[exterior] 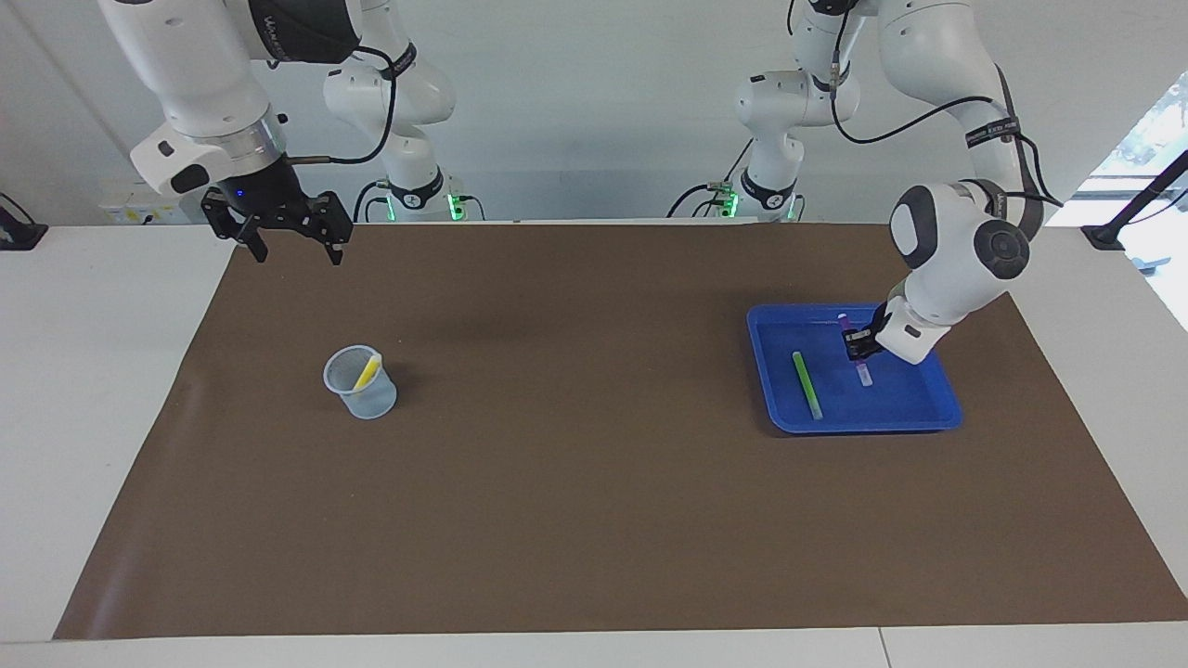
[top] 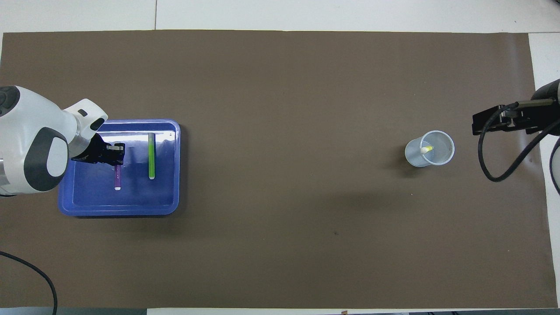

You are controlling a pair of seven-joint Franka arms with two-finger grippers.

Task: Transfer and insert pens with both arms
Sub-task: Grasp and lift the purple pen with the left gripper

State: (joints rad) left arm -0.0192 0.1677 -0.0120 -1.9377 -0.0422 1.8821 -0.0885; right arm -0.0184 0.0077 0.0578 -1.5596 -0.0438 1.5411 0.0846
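You have the left gripper (exterior: 856, 345) pinched on the purple pen (exterior: 863, 369) over the blue tray (exterior: 891, 415); its fingertips are pressed against the pen near its middle, and the pen is held roughly level above the tray floor — from the facing view it looks lifted clear. In the overhead view the same gripper (top: 114, 153) sits over the tray (top: 173, 168) with the purple pen (top: 117, 178) running out from under it toward the robots.

The green pen (exterior: 807, 384) lies flat in the tray, beside the purple one and toward the right arm's end of it, not touching it; overhead, the green pen (top: 151, 155) lies lengthwise with its pale tip nearest the robots. The tray rests on the brown mat (exterior: 594, 520) at the left arm's end of the table.

The yellow pen (exterior: 367, 372) stands leaning inside the translucent cup (exterior: 361, 388), which sits on the mat toward the right arm's end; overhead, only the pen's pale top and a bit of yellow (top: 425, 149) show inside the cup (top: 415, 158).

Your right gripper (exterior: 291, 250) waits spread wide and holding nothing, up in the air over the right arm's end of the mat; the cup is well apart from it.
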